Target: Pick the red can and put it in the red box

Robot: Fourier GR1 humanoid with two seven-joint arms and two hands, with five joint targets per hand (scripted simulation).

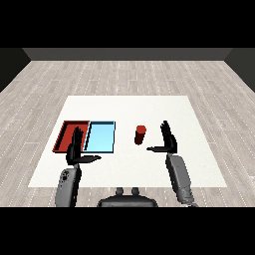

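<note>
Two trays lie side by side on the white worktop (129, 107), toward its left edge: a red tray (66, 130) on the outside and a light blue tray (101, 137) touching its inner side, both flat and with their long sides running away from the robot. One red can (140, 135) stands upright on the bare worktop to the right of the blue tray, apart from it and roughly level with the middle of the trays, nearer the middle of the worktop than any edge. The right hand (169, 139) is just to the right of the can and not touching it; its fingers point straight up and away from the robot and its thumb sticks out sideways toward the can, ending a little nearer the front edge than the can's base, so the hand is spread wide and holds nothing. The left hand (75, 148) is above the near end of the red tray, overlapping the line where the two trays meet; its fingers are likewise straight and its thumb reaches out to the right in front of the blue tray's near edge, wide open and empty. Both grey forearms come in from the front edge of the worktop.
</note>
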